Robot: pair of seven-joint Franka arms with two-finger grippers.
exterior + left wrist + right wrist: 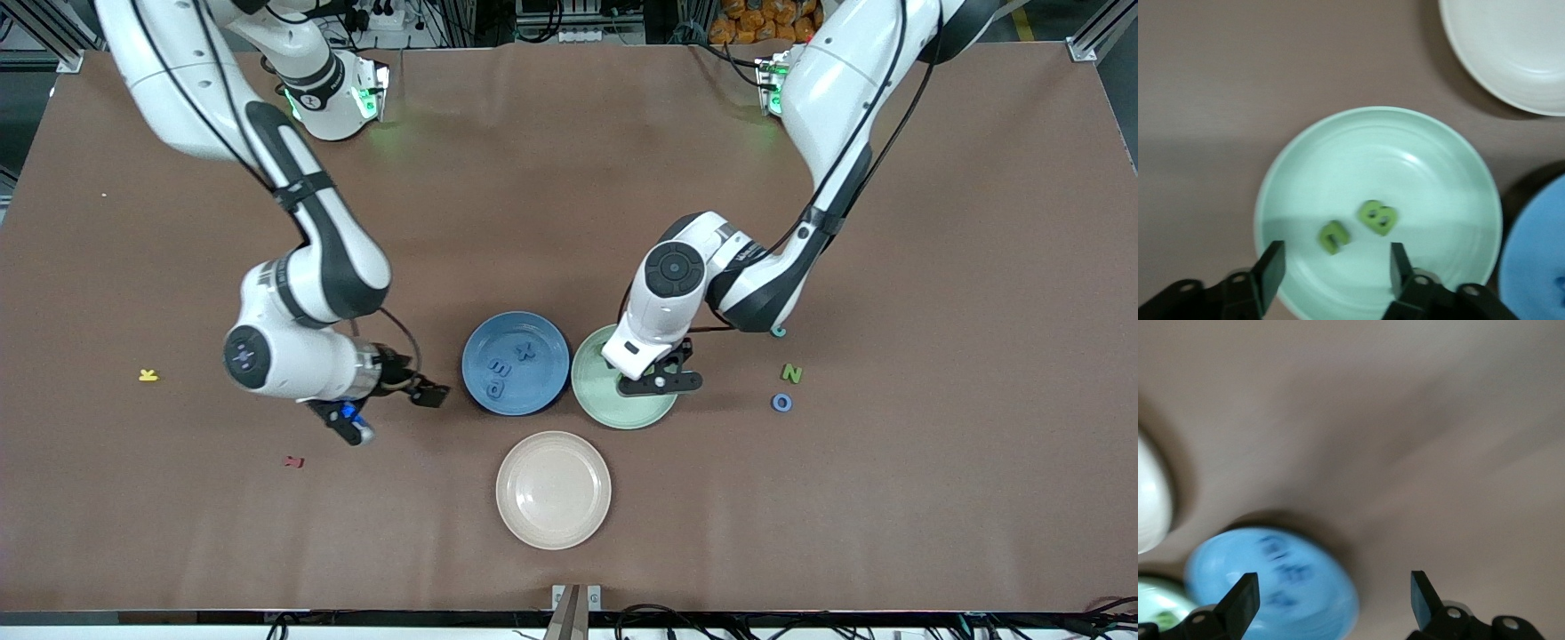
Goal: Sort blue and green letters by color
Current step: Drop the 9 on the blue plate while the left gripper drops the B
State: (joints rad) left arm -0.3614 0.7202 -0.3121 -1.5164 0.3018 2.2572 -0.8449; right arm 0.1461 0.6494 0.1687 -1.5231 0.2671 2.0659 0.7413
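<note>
Two olive green letters, a B [1378, 217] and a smaller U-like piece [1334, 237], lie in the pale green plate [1418, 160]. My left gripper [1335, 270] hangs open over that plate [591, 391] with nothing between its fingers [1271, 270]. In the blue plate [553, 373] rest blue letters, among them an X [526, 349] and an E [498, 366]. My right gripper [396, 413] is open and empty over bare table beside the blue plate [1218, 567], toward the right arm's end. A green N [791, 373] and a blue O [781, 403] lie loose on the table toward the left arm's end.
A beige plate [553, 489] sits nearer the front camera than the two colored plates. A yellow K [148, 375] and a dark red letter [293, 461] lie toward the right arm's end. A small teal piece [779, 332] peeks out under the left arm.
</note>
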